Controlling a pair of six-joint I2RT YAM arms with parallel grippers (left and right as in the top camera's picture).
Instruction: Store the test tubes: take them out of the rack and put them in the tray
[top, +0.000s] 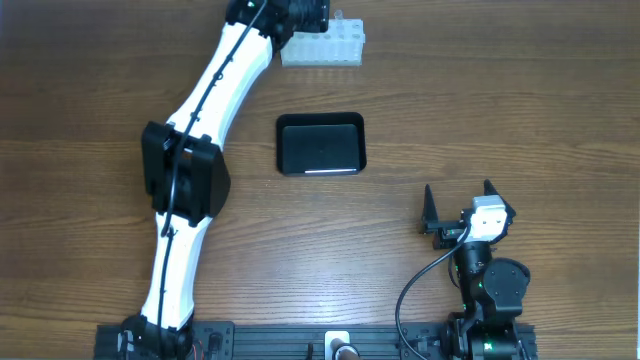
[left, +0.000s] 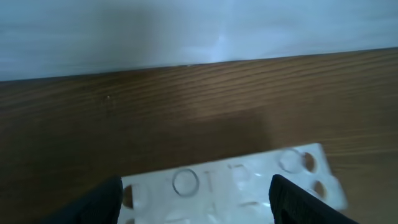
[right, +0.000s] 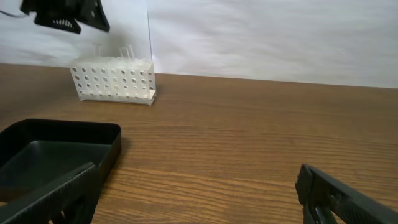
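The white test tube rack (top: 325, 48) stands at the far middle of the table. Clear tubes (right: 126, 51) stick up from its top. In the left wrist view one tube's round rim (left: 185, 182) sits in the rack's top plate (left: 249, 177). My left gripper (left: 196, 202) hangs open just above the rack, its fingers spread on either side of that plate. The black tray (top: 321, 144) lies nearer, mid-table, with nothing in it. My right gripper (top: 457, 208) rests open low over the table at the near right, well apart from the tray (right: 56, 152).
The left arm's white links (top: 215, 90) stretch diagonally across the left half of the table. A pale wall (right: 267, 37) rises right behind the rack. Bare wood (top: 500, 100) surrounds the tray and the right gripper.
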